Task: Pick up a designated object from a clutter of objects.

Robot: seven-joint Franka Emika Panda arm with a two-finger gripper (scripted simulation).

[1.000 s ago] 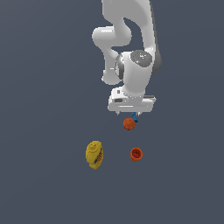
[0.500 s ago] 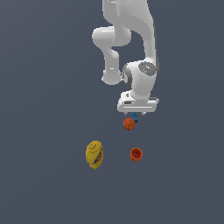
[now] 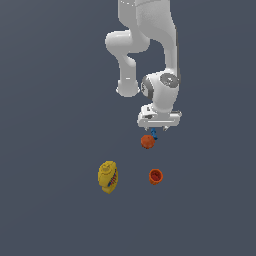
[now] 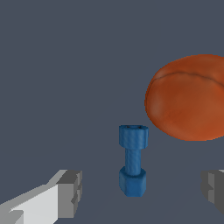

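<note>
The designated object is a tiny bright blue piece with knobby ends, lying on the grey floor; in the exterior view the blue piece shows just under my hand. My gripper is open, its two fingers standing on either side of the piece without touching it. In the exterior view the gripper hangs low over it. The orange-red ball lies right beside the piece, also seen as the ball. The rest of the clutter is a yellow bottle and a small orange-red cup.
The bottle and the cup lie nearer the camera than the ball, apart from my hand. The arm's white links rise above the scene.
The arm has swung toward the exterior view's right and settled lower over the blue piece. The objects have not moved.
</note>
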